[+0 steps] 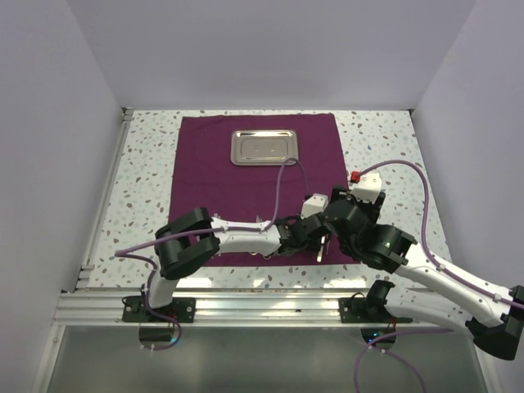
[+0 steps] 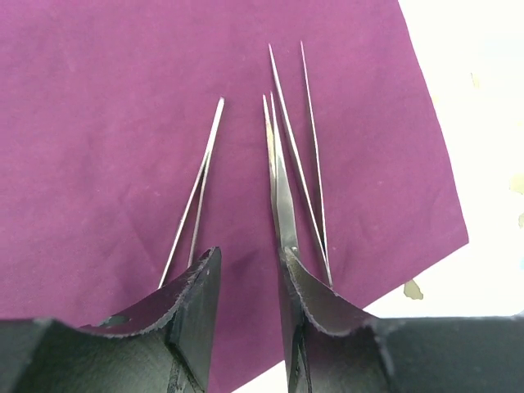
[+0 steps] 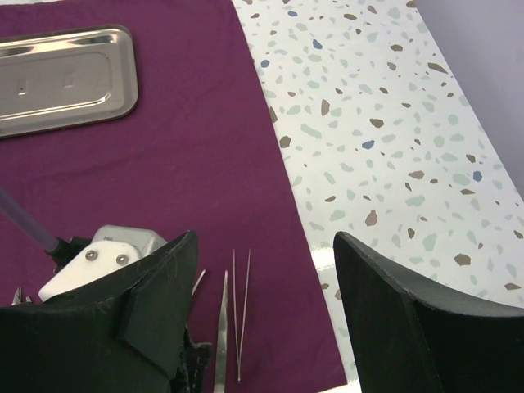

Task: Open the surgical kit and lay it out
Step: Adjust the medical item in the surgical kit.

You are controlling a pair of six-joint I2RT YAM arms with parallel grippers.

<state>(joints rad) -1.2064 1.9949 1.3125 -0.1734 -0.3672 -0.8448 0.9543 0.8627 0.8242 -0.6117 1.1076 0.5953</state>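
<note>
The dark purple cloth [image 1: 237, 196] lies spread flat, with the steel tray [image 1: 264, 147] on its far middle; the tray also shows in the right wrist view [image 3: 57, 78]. Thin silver instruments lie near the cloth's near right corner: broad flat tweezers, a pair of tweezers [image 2: 195, 201] to their left and slim tweezers [image 2: 309, 155] to their right. My left gripper [image 2: 250, 270] is low over them, open, with only cloth in the gap; its right finger [image 2: 311, 303] touches or covers the broad tweezers' body. My right gripper [image 3: 266, 246] is wide open and empty above the cloth's right edge, just beyond the left gripper [image 1: 315, 240].
Speckled terrazzo table [image 1: 385, 147] surrounds the cloth. White walls stand on three sides. A metal rail [image 1: 246, 307] runs along the near edge. The two arms crowd together at the cloth's near right corner, with a purple cable [image 1: 282, 184] looping over the cloth.
</note>
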